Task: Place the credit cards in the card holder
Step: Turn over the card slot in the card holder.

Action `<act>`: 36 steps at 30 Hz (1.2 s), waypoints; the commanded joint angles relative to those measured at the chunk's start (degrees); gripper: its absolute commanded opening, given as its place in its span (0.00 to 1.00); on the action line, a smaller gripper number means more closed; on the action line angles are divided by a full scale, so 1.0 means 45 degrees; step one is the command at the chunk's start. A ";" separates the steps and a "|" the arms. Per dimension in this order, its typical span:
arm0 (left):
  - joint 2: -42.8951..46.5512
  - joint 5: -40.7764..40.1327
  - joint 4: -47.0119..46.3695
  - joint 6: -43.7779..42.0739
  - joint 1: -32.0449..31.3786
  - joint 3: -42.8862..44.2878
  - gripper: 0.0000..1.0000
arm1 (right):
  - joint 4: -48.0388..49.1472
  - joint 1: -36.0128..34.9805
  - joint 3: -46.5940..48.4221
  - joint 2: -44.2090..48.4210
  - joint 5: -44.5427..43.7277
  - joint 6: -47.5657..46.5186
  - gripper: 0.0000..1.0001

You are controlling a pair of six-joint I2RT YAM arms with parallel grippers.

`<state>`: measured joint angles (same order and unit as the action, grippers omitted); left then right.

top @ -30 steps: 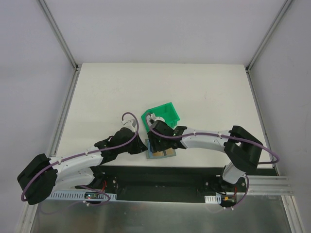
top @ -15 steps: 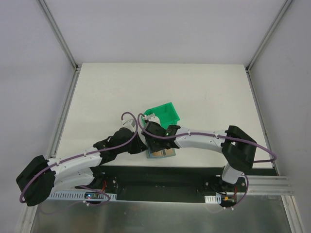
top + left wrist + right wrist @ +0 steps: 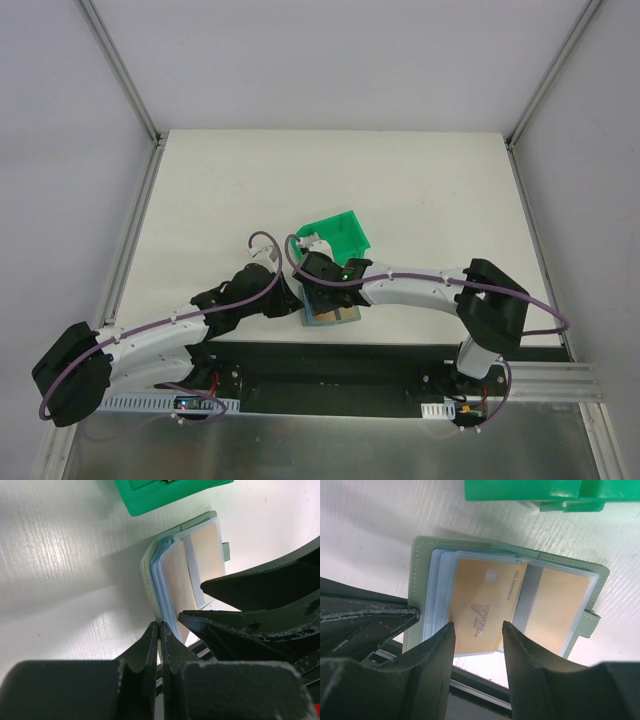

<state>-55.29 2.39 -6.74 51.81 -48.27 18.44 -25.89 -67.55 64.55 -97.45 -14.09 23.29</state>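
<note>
The grey-green card holder (image 3: 331, 317) lies open at the table's front edge. In the right wrist view the card holder (image 3: 420, 575) shows clear pockets. A tan credit card (image 3: 480, 607) marked VIP sits tilted, partly in the left pocket, its lower corner sticking out. A second tan card (image 3: 565, 610) lies in the right pocket. My right gripper (image 3: 477, 632) is open just above the tilted card. My left gripper (image 3: 160, 626) is shut on the card holder's (image 3: 148, 575) left leaf edge. Both tan cards show in the left wrist view (image 3: 179, 577).
A bright green plastic bin (image 3: 335, 233) stands just behind the card holder and shows in both wrist views (image 3: 535, 491). The black base rail (image 3: 330, 365) runs just below the table's front edge. Both arms (image 3: 420, 290) crowd around the card holder.
My right gripper has shifted a little left over the card holder. My left gripper has stayed at the holder's left edge.
</note>
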 commanded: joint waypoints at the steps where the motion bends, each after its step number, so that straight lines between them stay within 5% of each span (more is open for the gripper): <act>1: 0.0255 -0.0375 -0.0123 0.0107 0.0102 -0.0132 0.00 | 0.0674 -0.0028 -0.0341 0.0892 0.0084 0.0215 0.46; 36: 0.0313 -0.0395 -0.0103 0.0147 0.0102 -0.0132 0.00 | 0.1554 0.0284 -0.0966 0.0620 0.0982 0.0508 0.48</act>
<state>-55.05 2.31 -6.74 51.96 -48.27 18.11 -19.07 -66.74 60.29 -94.48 -9.67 24.82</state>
